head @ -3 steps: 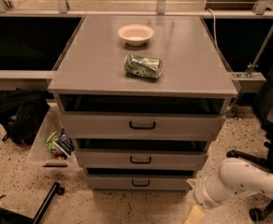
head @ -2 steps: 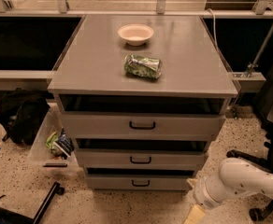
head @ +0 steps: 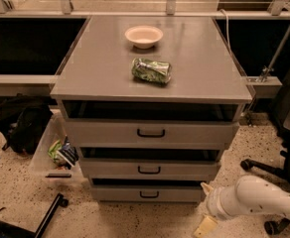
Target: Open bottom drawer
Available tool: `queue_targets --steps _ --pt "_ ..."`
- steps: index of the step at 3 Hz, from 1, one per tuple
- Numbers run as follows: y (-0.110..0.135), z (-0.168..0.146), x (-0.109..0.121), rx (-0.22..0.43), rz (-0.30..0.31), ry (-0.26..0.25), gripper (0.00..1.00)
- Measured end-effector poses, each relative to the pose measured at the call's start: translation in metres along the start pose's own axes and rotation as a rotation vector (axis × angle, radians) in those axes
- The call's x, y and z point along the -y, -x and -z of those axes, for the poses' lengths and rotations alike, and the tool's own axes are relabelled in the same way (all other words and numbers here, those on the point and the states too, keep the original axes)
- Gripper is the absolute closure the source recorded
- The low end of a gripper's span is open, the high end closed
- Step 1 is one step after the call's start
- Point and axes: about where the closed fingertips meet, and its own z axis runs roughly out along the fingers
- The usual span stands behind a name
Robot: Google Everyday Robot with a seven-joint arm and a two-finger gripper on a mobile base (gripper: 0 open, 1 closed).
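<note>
Grey panelling faces the bottom drawer (head: 115,194), the lowest of three fronts in the table (head: 95,68); it looks pushed in, with a dark gap above it. At the middle of the front sits a small black loop handle (head: 149,194), and that is the place to take hold. I judge the drawer stiff and boxy, light if empty, sliding on runners; a pull off-centre could rack it, so draw straight out from the table. The loop is shallow and likely slick, leaving little room to hook. The end effector (head: 203,207) hangs at the table's lower right corner, just beside the drawer's right end, spread wide and pinching nothing, well apart from the handle.
</note>
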Motion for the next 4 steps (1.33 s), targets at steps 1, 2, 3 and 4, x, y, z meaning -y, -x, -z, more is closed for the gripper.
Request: queue_targets --steps 1,2,3,4 --pt "-0.001 -0.005 0.039 0.03 -0.005 -0.166 0.0" --pt "-0.001 -0.005 0.039 0.03 -0.005 -0.166 0.0" --pt "-0.015 -0.02 0.044 0.057 -0.034 -0.126 0.0" --pt "-0.028 -0.034 0.049 0.082 -0.059 -0.088 0.0"
